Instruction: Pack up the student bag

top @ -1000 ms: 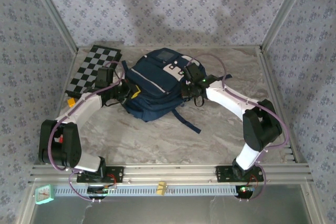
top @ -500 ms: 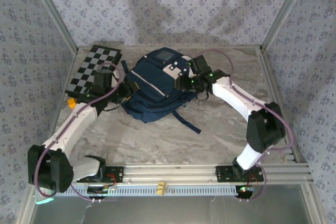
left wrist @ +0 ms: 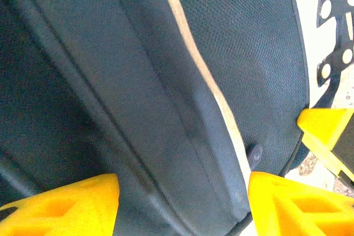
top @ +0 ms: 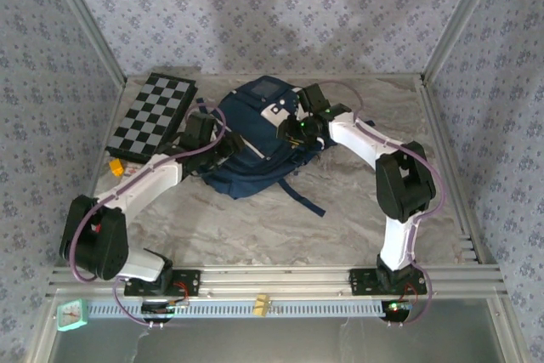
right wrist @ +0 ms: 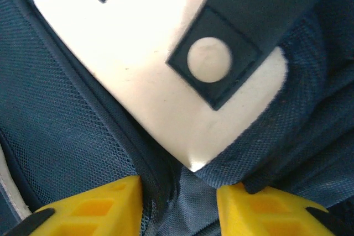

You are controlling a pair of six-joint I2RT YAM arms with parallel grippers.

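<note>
Fabric this soft will sag and bunch, so I judge the student bag (top: 252, 163) floppy and fairly light, best held by a seam or zipper edge. It lies flat on the table (top: 357, 210), centre rear. The left gripper (left wrist: 182, 192) has its fingers spread wide over a seam on the bag's left side. The right gripper (right wrist: 178, 192) straddles a fold below the white patch (right wrist: 138, 64); whether it pinches, I cannot tell.

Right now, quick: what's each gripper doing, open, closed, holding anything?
Left gripper: open, fingers spread wide over the backpack fabric.
Right gripper: fingers partly open over a fold of the backpack; whether it grips cannot be told.
</note>
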